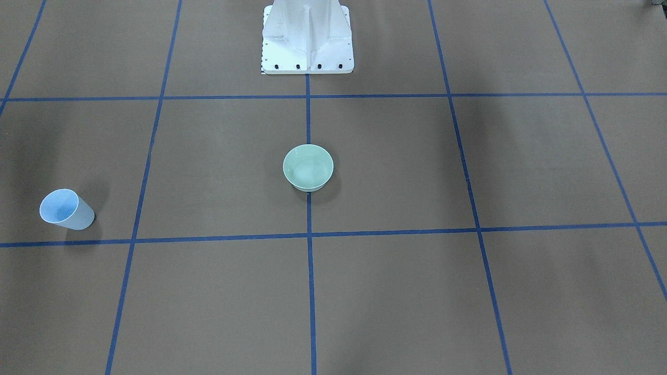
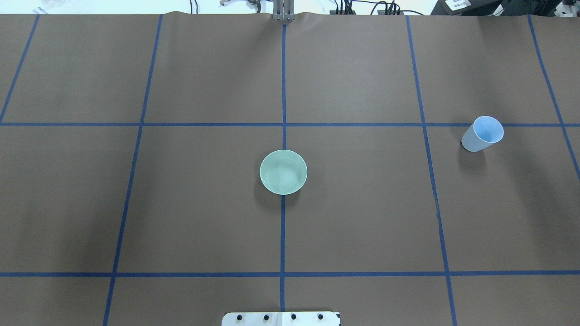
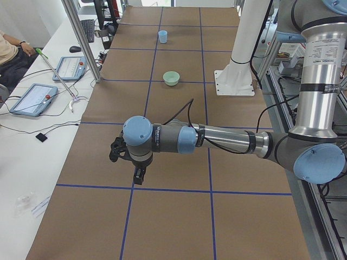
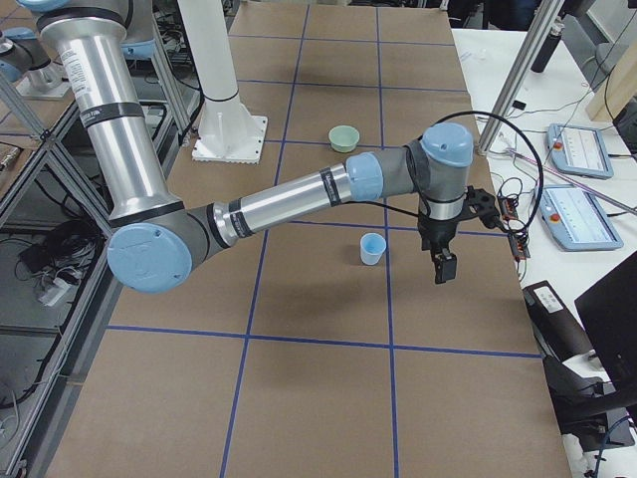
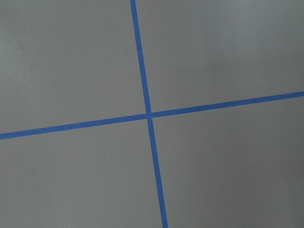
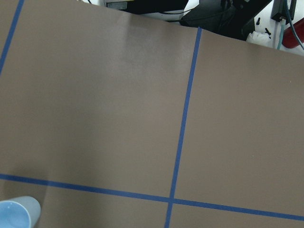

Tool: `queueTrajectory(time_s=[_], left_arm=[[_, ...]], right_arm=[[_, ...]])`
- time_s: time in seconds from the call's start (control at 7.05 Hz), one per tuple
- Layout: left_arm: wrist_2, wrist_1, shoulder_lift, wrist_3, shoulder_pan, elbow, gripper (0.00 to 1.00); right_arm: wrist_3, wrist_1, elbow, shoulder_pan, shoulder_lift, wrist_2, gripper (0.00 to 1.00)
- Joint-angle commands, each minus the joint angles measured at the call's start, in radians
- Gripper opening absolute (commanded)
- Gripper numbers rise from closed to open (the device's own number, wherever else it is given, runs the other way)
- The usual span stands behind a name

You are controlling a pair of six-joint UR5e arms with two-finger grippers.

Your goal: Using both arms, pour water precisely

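Observation:
A light-blue cup [image 2: 484, 134] stands upright on the brown table, on my right side; it also shows in the front view [image 1: 65, 209] and at the bottom left of the right wrist view [image 6: 14, 214]. A pale green bowl [image 2: 283, 172] sits at the table's middle on a blue tape line. I cannot make out water in either one. The right gripper [image 4: 442, 271] hangs above the table just beyond the cup [image 4: 373, 248]. The left gripper [image 3: 139, 177] hangs over bare table far from the bowl [image 3: 171, 78]. Both grippers show only in side views, so I cannot tell whether they are open or shut.
The white bolted pedestal [image 2: 281, 318] stands at my edge of the table. Blue tape lines [image 5: 148, 114] form a grid on the brown cover. A side bench holds tablets [image 3: 32, 98] and cables beside an aluminium post [image 3: 81, 40]. A person [image 3: 11, 51] sits there.

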Motion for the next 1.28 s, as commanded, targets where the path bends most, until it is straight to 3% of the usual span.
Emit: queueTrajectory(time_s=[0.0, 0.14, 0.99, 1.13], left_arm=[[0.005, 0.002, -0.031, -0.121, 0.012, -0.043, 1.00], [0.006, 0.003, -0.060, -0.165, 0.046, -0.043, 1.00], [0.017, -0.003, -0.299, -0.703, 0.384, -0.084, 1.00], [0.056, -0.004, -0.339, -0.776, 0.446, -0.086, 1.00]], right_arm=[[-0.084, 0.202, -0.106, 0.025, -0.137, 0.015, 0.99], [-0.078, 0.244, -0.151, 0.025, -0.160, 0.015, 0.99], [0.044, 0.245, -0.139, 0.024, -0.190, 0.057, 1.00], [0.044, 0.245, -0.139, 0.024, -0.188, 0.057, 1.00]])
